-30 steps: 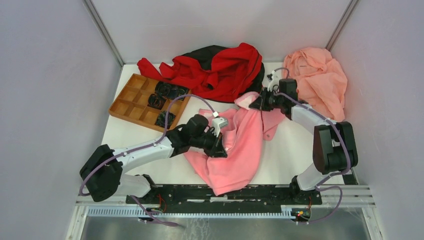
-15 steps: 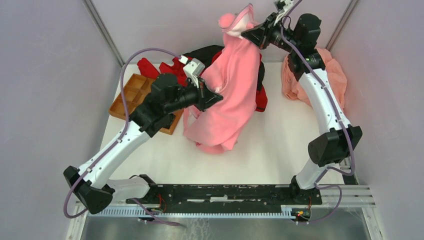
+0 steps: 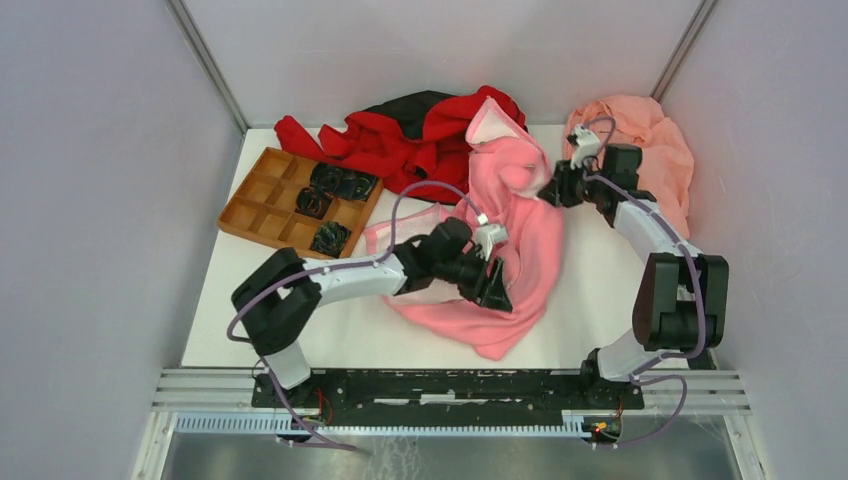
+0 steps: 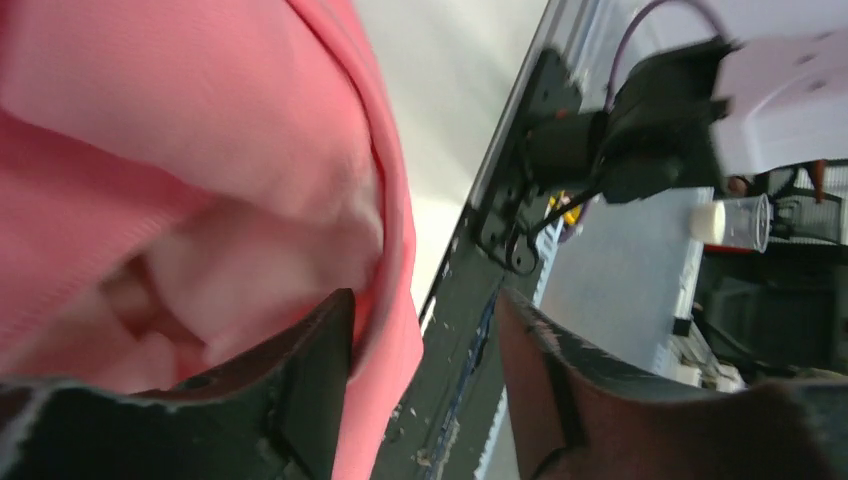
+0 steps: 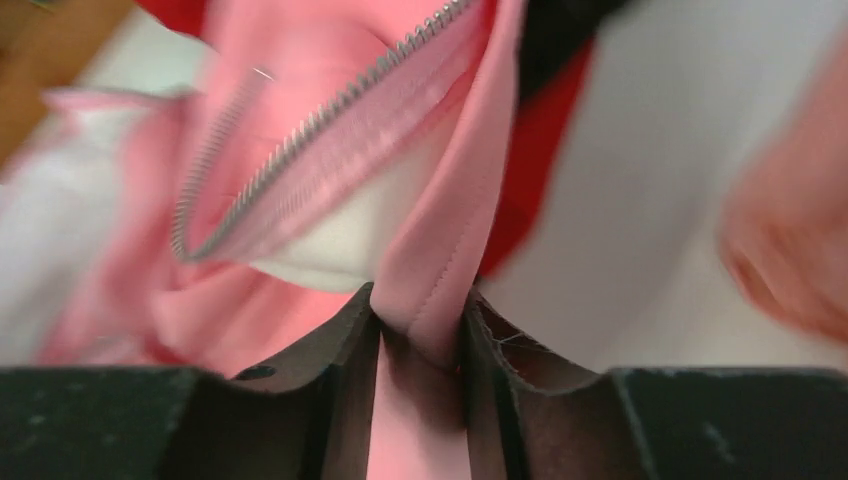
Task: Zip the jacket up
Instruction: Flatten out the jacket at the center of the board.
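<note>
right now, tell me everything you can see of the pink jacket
The jacket is bright pink and fleece-looking, with paler lining showing at its far tip. It lies crumpled on the white table, its far end overlapping the red-and-black garment. Metal zipper teeth run along a pale tape, and the zipper looks undone. The right gripper is opening with a stitched edge between its jaws. The left gripper stands open, with cloth beside one jaw.

Jacket (image 3: 525, 225): down from its raised hang, now heaped on the desk (image 3: 600, 295) (pale-lined end toward the rear). Left pincer (image 3: 495, 288): lowered, jaws parted, fabric let go. Right pincer (image 3: 552, 192): dropped from high up to somewhat above the desk.
</note>
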`<action>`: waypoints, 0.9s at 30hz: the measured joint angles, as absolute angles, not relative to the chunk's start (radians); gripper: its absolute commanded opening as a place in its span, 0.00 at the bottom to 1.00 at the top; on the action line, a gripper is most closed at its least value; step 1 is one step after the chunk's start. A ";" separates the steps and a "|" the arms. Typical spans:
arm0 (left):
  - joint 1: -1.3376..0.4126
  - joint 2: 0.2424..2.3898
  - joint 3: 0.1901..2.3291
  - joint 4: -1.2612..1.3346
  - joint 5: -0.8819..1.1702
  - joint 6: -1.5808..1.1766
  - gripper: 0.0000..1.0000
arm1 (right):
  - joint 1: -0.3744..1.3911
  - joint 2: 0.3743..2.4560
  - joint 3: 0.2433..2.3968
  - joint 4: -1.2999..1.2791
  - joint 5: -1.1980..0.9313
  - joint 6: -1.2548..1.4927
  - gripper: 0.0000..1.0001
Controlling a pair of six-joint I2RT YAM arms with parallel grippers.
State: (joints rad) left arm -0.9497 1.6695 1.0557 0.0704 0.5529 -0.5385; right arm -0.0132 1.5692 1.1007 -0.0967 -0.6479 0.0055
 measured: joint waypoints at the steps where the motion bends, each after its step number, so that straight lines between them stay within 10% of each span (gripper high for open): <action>1: -0.968 1.704 1.039 0.081 0.555 -0.555 0.71 | -0.049 1.568 1.062 -0.120 -0.624 -0.029 0.49; 10: -1.003 1.465 0.980 0.062 0.411 -0.504 0.98 | -0.191 1.285 0.906 -0.165 -0.556 -0.253 0.83; 18: -0.997 1.064 0.833 0.041 0.115 -0.314 1.00 | -0.217 1.137 0.836 -0.139 -0.698 -0.305 0.84; 27: -0.982 1.230 0.813 -0.020 -0.018 -0.188 0.99 | -0.225 1.124 0.670 -0.104 -0.972 -0.224 0.85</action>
